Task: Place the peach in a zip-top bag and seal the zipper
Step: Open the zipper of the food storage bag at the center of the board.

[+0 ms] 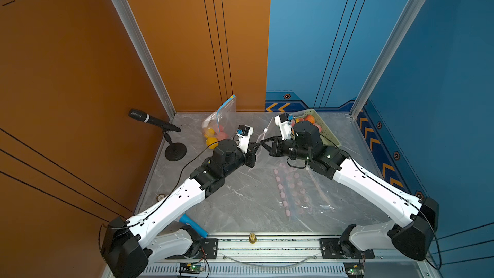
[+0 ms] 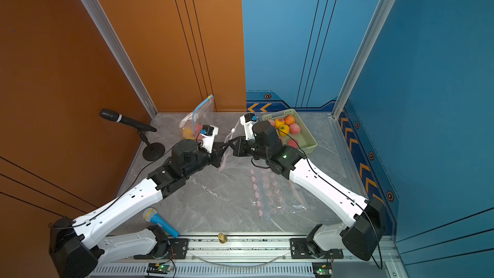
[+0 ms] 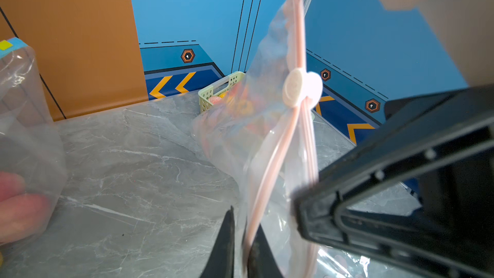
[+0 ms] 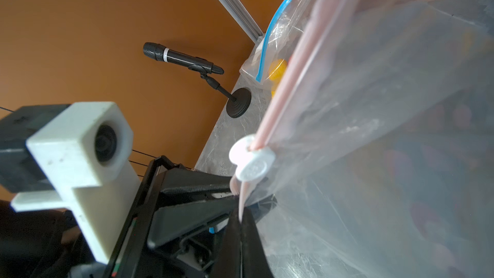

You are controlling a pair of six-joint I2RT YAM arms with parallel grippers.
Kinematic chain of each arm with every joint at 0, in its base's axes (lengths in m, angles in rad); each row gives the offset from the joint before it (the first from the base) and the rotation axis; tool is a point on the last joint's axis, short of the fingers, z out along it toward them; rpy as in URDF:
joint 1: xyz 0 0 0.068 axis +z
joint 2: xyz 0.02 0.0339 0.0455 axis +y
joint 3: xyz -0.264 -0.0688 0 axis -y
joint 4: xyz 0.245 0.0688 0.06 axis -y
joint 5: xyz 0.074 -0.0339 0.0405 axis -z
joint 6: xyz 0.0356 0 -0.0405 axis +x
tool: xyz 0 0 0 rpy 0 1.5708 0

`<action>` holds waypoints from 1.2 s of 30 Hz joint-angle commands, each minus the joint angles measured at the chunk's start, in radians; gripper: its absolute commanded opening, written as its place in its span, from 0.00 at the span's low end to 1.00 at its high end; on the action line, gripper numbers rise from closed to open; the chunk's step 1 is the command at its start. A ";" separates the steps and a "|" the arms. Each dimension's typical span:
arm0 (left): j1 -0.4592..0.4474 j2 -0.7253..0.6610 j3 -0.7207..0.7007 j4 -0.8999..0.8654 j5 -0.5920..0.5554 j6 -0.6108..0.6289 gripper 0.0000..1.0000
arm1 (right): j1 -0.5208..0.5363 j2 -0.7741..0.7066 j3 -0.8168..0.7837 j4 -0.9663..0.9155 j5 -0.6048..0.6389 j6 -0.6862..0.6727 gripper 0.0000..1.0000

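black microphone on stand, blue microphone

Zip-top bag was thin clear plastic film, glossy & creased; pink plastic zip strip w/ a white matt plastic slider. Table looked grey marble-patterned, smooth, low sheen. Basket was pale green perforated plastic, matt. Mic was black, matt body, mesh head, ribbed base. Wrist-cam housing was white plastic, slightly rough, scuffed. Frame post looked like brushed alu.
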 commanded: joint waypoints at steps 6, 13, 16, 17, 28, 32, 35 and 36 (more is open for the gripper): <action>0.002 -0.094 0.067 -0.132 -0.234 0.085 0.00 | 0.015 -0.027 0.057 -0.215 0.193 -0.083 0.00; -0.037 -0.180 0.198 -0.404 -0.367 0.305 0.00 | 0.015 0.041 0.067 -0.233 0.207 -0.062 0.00; -0.104 -0.167 0.252 -0.488 -0.448 0.387 0.00 | 0.015 0.087 0.077 -0.184 0.169 -0.041 0.00; -0.123 -0.153 0.269 -0.513 -0.476 0.399 0.00 | 0.015 0.099 0.079 -0.164 0.159 -0.035 0.00; -0.096 0.041 0.322 -0.546 -0.451 0.227 0.00 | 0.019 0.101 -0.031 0.072 0.086 0.054 0.53; -0.070 0.083 0.340 -0.538 -0.391 0.161 0.00 | 0.022 0.113 -0.076 0.135 0.086 0.096 0.64; -0.053 0.102 0.346 -0.536 -0.335 0.112 0.00 | 0.024 0.129 -0.094 0.156 0.138 0.113 0.69; -0.053 0.107 0.346 -0.536 -0.325 0.092 0.00 | 0.025 0.132 -0.106 0.178 0.166 0.119 0.71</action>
